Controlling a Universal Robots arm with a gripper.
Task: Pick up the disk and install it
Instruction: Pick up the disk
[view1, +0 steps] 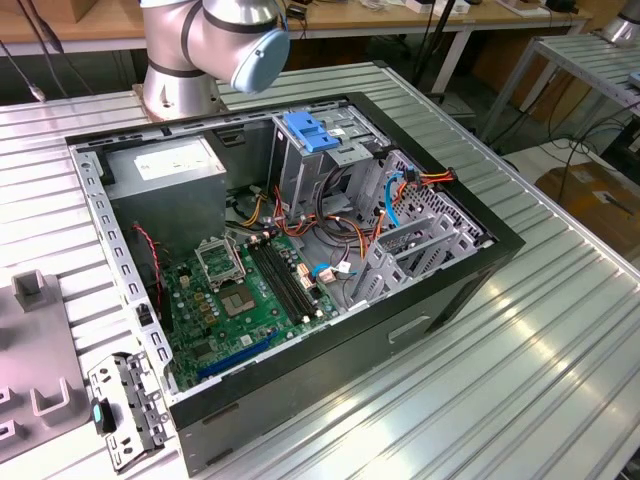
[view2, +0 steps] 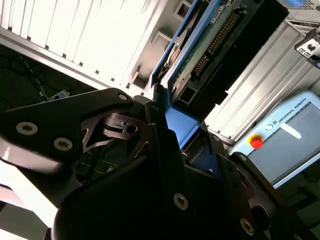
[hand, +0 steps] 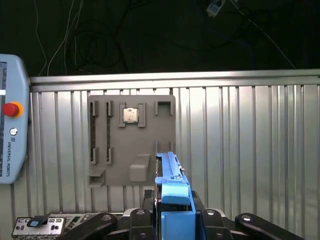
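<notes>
In both wrist views my gripper (hand: 172, 217) is shut on the disk (hand: 173, 192) and holds it on edge above the ribbed metal table. One blue carrier rail runs along the disk's edge between the black fingers (hand: 207, 220). The second wrist view shows the disk (view2: 215, 45) from its underside, with a green circuit board, a row of connector pins and a blue rail, reaching out from the gripper (view2: 167, 125). In the exterior view the open computer case (view1: 440, 300) lies on the table, and the arm's base joint (view1: 215, 40) stands behind it.
Inside the case are a tall metal cage with a blue latch (view1: 312, 135), a grey power-supply box (view1: 165, 160), a green motherboard (view1: 245, 295) and loose cables. A grey parts holder (hand: 131, 140) carrying a chip (hand: 131, 115) lies below the gripper. A teach pendant (hand: 10, 125) and a metal bracket (view1: 125, 410) rest nearby.
</notes>
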